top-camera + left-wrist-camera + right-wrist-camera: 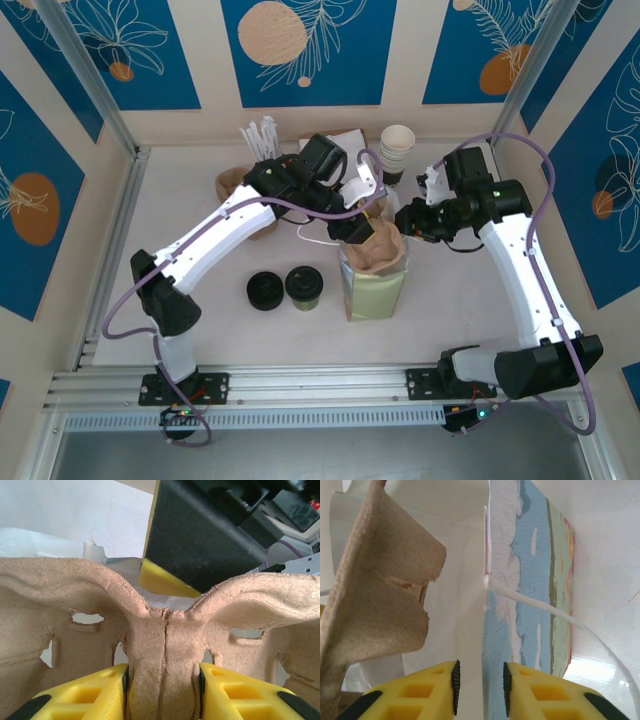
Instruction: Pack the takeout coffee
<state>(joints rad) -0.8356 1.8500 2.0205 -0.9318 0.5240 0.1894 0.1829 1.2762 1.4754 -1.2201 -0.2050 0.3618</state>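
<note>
The takeout coffee [303, 287], a short cup with a black lid and olive sides, stands on the table left of the paper bag [375, 295]. A brown pulp cup carrier [378, 250] sticks out of the bag's mouth. My left gripper [352, 225] is above it, shut on the carrier's middle ridge [164, 645], as the left wrist view shows [164, 680]. My right gripper [408, 222] is at the bag's right rim. Its jaws [480, 680] straddle the bag's blue-printed wall [530, 580] with a narrow gap, touching neither side. The carrier's edge [375, 595] hangs left of it.
A flat black disc [266, 291] lies just left of the coffee. Stacked white cups [397, 148], white stirrers [258, 138] and another brown carrier [235, 185] stand along the back. Walls close in the table on three sides.
</note>
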